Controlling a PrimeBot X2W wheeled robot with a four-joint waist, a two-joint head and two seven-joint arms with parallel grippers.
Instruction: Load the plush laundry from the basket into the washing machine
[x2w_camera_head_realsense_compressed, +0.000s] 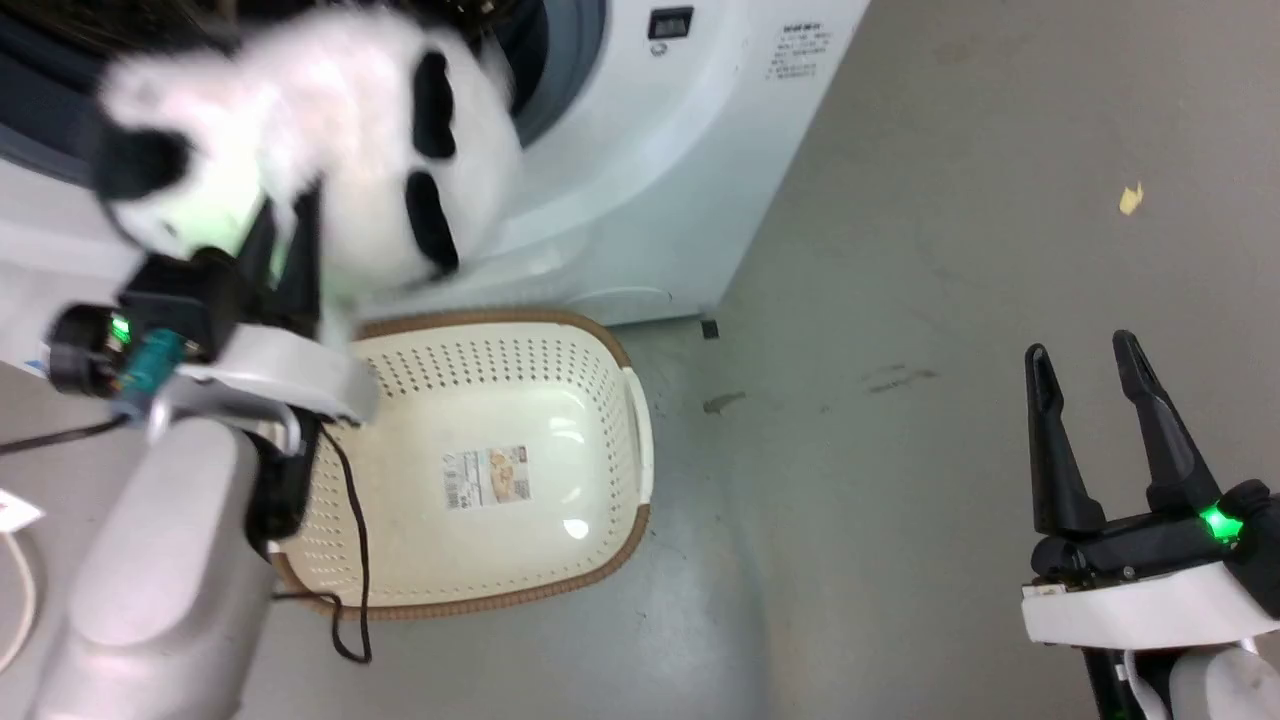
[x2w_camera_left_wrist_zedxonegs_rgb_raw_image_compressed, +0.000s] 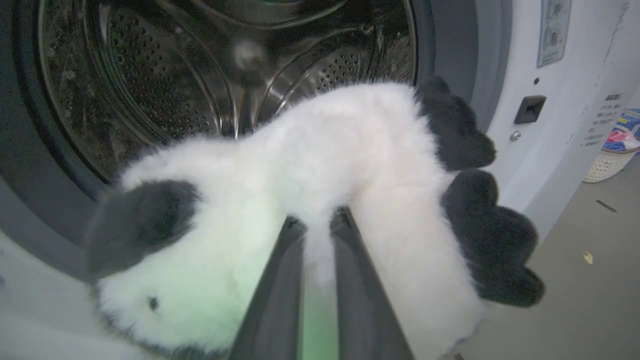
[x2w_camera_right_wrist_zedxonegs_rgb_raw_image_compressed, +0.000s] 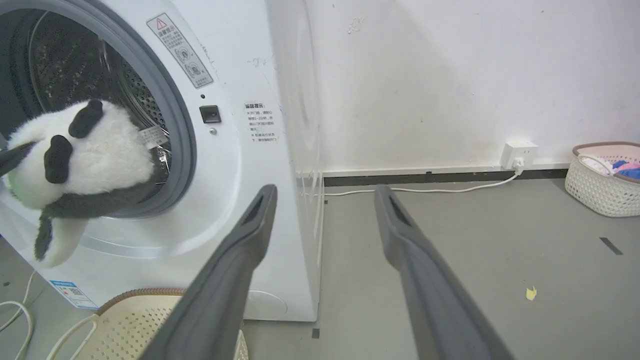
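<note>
The fluffy white plush laundry (x2w_camera_head_realsense_compressed: 340, 170) with black patches hangs in front of the washing machine (x2w_camera_head_realsense_compressed: 680, 150) at its drum mouth. My left gripper (x2w_camera_head_realsense_compressed: 290, 250) is shut on it. In the left wrist view the plush laundry (x2w_camera_left_wrist_zedxonegs_rgb_raw_image_compressed: 310, 200) drapes over both fingers (x2w_camera_left_wrist_zedxonegs_rgb_raw_image_compressed: 272, 300), with the steel drum (x2w_camera_left_wrist_zedxonegs_rgb_raw_image_compressed: 175, 75) right behind. From the right wrist the plush laundry (x2w_camera_right_wrist_zedxonegs_rgb_raw_image_compressed: 85, 160) sits at the grey door ring (x2w_camera_right_wrist_zedxonegs_rgb_raw_image_compressed: 182, 140). The cream basket (x2w_camera_head_realsense_compressed: 480, 560) lies below with just a label on its floor. My right gripper (x2w_camera_head_realsense_compressed: 1090, 365) stands open far to the right over bare floor.
A black cable (x2w_camera_head_realsense_compressed: 355, 540) dangles from my left arm over the basket rim. A second woven basket (x2w_camera_right_wrist_zedxonegs_rgb_raw_image_compressed: 602, 182) with clothes stands by the wall, near a wall socket (x2w_camera_right_wrist_zedxonegs_rgb_raw_image_compressed: 517, 152) and its white cord. A yellow scrap (x2w_camera_head_realsense_compressed: 1130, 198) lies on the grey floor.
</note>
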